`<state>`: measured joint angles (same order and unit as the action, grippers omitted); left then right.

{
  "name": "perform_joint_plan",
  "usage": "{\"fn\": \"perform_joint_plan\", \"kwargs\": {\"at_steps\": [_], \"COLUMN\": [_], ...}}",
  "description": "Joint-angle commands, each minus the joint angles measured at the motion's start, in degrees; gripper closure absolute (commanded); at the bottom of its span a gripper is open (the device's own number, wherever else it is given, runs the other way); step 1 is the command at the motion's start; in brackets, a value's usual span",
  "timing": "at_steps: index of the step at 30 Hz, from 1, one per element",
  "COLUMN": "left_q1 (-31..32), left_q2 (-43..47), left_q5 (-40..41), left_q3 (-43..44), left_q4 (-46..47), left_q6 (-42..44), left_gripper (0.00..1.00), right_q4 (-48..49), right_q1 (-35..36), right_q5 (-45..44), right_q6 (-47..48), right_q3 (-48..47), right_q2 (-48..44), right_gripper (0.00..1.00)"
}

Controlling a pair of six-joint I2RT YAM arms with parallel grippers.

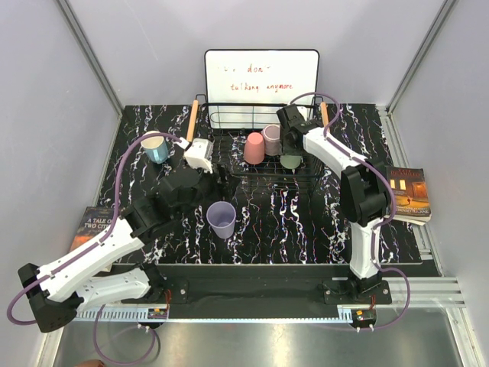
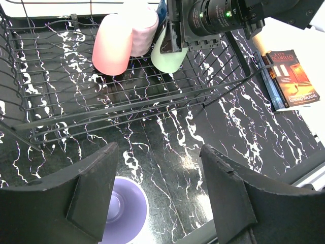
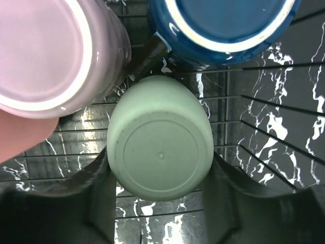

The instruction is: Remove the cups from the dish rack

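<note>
Upside down, the pale-green matte cup (image 3: 160, 152) sits clasped by right fingers (image 3: 76, 206); left fingers (image 2: 86, 198) spread empty.

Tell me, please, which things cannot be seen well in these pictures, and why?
- Navy cup: right wrist view, cut off by the top edge; top view, hidden under the right arm.
- Whiteboard writing: top view, too small and faint to read.
- Right gripper on pale green cup: right wrist view, shadow hides whether the fingers press it.
- Salmon pink cup: right wrist view, mostly cut off by the left edge.
</note>
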<state>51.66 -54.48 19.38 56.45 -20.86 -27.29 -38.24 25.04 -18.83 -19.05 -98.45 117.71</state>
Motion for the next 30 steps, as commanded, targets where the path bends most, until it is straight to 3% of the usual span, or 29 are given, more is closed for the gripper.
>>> {"fn": "perform_joint_plan", "kwargs": {"at_steps": [1, 2, 4, 5, 20, 24, 30], "left_q1": [-0.07, -0.15, -0.15, -0.15, -0.15, -0.15, -2.26], "left_q2": [0.51, 0.25, 0.08, -0.19, -1.51, -1.25, 2.62], "left_q5": [0.93, 1.01, 0.75, 0.66, 1.19, 1.90, -3.09], "left_q3": [-0.63, -0.55, -0.46, -0.46, 1.47, 1.30, -3.18], "left_q4": [2.84, 2.84, 2.76, 2.84, 2.67, 4.33, 15.75], "left_q6": [-0.48, -0.57, -0.66, -0.66, 0.13, -0.13, -1.71], "left_gripper": [0.30, 0.30, 0.30, 0.30, 0.30, 0.30, 0.29], "right_q4": [1.67, 1.76, 1.94, 1.94, 1.15, 6.40, 35.83], "right_q1": [-0.43, -0.43, -0.43, -0.43, 1.33, 1.24, 0.98], "right_q5": [1.43, 1.34, 1.08, 0.99, 1.95, 16.68, 40.43], "right_q6": [-0.99, -0.99, -0.99, -0.99, -1.43, -2.83, -13.35], "right_q3": [0.80, 1.07, 1.86, 2.04, 2.83, 9.66, 32.16], "right_q2": [-1.25, -1.60, -2.92, -3.45, -20.32, -30.48, -48.59], "right_gripper": [0.70, 0.84, 0.98, 1.00, 1.00, 1.00, 1.00]}}
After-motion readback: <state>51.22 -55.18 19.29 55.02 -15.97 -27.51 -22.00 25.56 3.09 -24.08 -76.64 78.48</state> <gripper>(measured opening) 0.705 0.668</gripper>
